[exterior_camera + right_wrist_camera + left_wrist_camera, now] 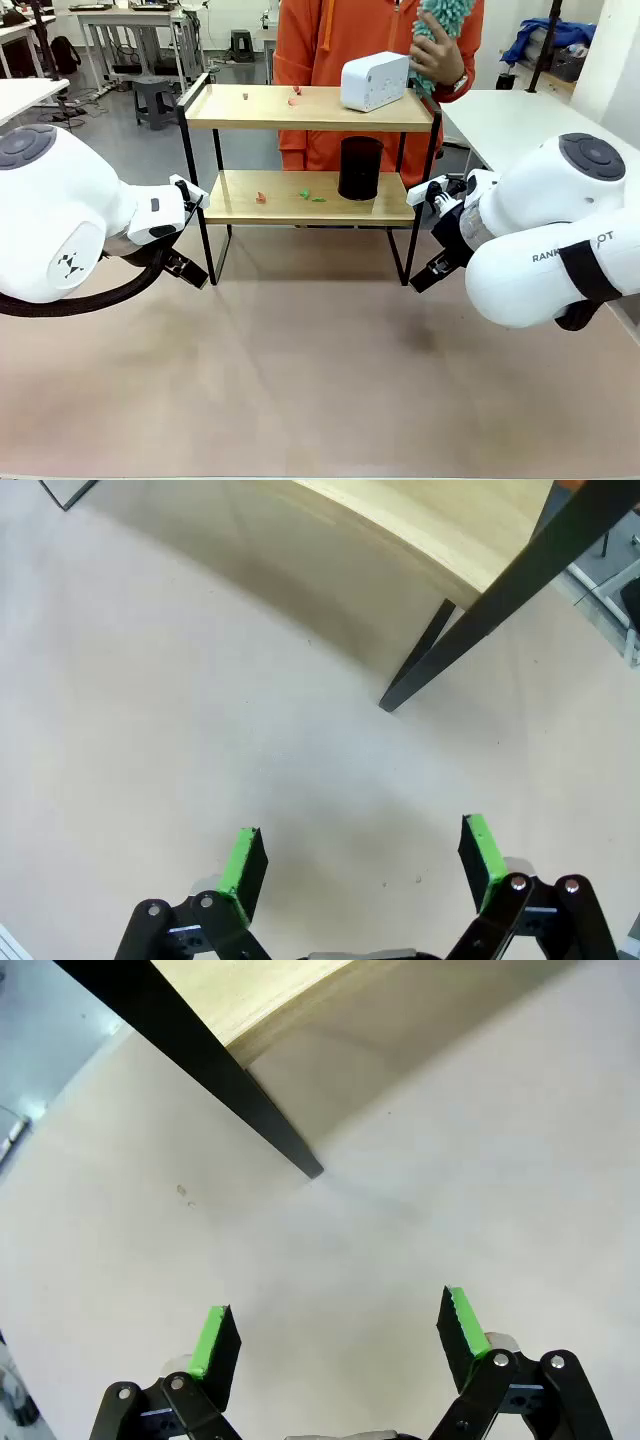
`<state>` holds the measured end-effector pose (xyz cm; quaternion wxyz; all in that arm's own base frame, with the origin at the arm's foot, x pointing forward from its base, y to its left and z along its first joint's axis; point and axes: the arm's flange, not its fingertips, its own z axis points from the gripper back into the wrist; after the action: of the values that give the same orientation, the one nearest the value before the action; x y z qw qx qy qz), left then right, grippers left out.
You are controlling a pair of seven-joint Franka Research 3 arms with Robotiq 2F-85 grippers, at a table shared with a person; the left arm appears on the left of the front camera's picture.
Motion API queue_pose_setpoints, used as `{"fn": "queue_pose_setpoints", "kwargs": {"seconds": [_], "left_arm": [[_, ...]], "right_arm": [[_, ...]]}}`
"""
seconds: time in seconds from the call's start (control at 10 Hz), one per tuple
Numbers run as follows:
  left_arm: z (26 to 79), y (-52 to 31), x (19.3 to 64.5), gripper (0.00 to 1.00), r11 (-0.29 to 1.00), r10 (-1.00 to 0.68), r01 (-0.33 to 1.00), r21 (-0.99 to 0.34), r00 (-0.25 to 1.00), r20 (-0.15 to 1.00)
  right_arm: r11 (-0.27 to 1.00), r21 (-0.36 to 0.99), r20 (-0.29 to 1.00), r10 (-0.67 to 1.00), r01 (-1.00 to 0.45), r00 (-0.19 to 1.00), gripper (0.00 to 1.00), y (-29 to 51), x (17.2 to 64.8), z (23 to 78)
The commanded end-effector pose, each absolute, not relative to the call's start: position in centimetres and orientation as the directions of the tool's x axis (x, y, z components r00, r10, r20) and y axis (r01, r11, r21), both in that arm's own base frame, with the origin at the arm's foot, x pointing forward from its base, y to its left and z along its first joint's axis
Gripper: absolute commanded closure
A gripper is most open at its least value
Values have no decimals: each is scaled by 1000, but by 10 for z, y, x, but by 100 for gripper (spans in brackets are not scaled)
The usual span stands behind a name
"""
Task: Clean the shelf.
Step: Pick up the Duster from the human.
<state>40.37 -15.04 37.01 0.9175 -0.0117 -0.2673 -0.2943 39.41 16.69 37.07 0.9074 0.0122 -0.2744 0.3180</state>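
Observation:
The shelf [250,107] stands at the far middle of the table, two light wooden boards in a thin black frame. Small red scraps [294,96] lie on its top board, red and green scraps [305,194] on the lower one. A white box [374,82] sits on top and a black cylinder [360,168] below. My left gripper [335,1335] is open above bare table near the shelf's front left leg [235,1090]. My right gripper [362,865] is open near the front right leg [470,635]. Neither holds anything.
A person in an orange top [330,40] stands behind the shelf, one hand holding a teal fluffy duster [440,20] beside the white box. Both white arms flank the shelf, left arm [60,215] and right arm [550,235]. Bare table lies in front.

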Motion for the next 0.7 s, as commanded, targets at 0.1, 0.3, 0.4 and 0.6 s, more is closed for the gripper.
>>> {"fn": "queue_pose_setpoints", "kwargs": {"seconds": [0.1, 0.3, 0.4, 0.6], "left_arm": [[370, -150, 404, 0, 826, -534, 546, 136, 684, 498], [370, -150, 404, 0, 826, -534, 546, 136, 684, 498], [370, -150, 404, 0, 826, -534, 546, 136, 684, 498], [370, -150, 404, 0, 826, -534, 546, 136, 684, 498]], "right_arm": [[797, -152, 506, 570, -584, 647, 0, 167, 394, 371], [797, -152, 506, 570, -584, 647, 0, 167, 394, 371], [797, -152, 506, 570, -584, 647, 0, 167, 394, 371], [797, -152, 506, 570, -584, 647, 0, 167, 394, 371]]}}
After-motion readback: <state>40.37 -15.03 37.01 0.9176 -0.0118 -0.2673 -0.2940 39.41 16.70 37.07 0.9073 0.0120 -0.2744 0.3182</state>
